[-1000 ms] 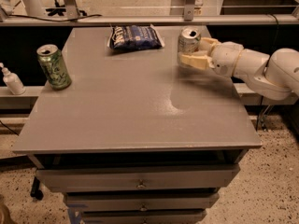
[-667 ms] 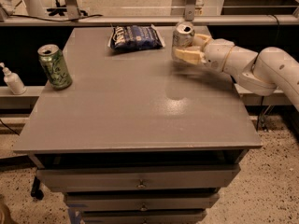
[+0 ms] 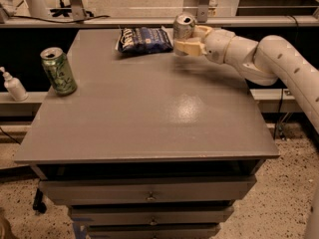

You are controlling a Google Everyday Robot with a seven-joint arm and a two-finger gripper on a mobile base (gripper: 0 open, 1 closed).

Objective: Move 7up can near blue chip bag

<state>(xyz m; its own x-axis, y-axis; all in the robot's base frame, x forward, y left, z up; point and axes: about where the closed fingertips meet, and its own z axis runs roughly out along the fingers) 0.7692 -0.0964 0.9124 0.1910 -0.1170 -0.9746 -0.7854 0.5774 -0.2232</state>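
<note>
The gripper (image 3: pixel 185 47), in the upper middle of the frame at the far edge of the table (image 3: pixel 149 113), is clamped around the lower body of the 7up can (image 3: pixel 183 26). The can stands upright, long axis vertical, open silver top facing up, just to the right of the blue chip bag (image 3: pixel 144 38); whether the two touch is unclear. The carrying step looks nearly done. The next move likely calls for setting the can's base on the table beside the bag, then releasing without tipping it. A green can (image 3: pixel 59 70) stands well apart at the left edge.
</note>
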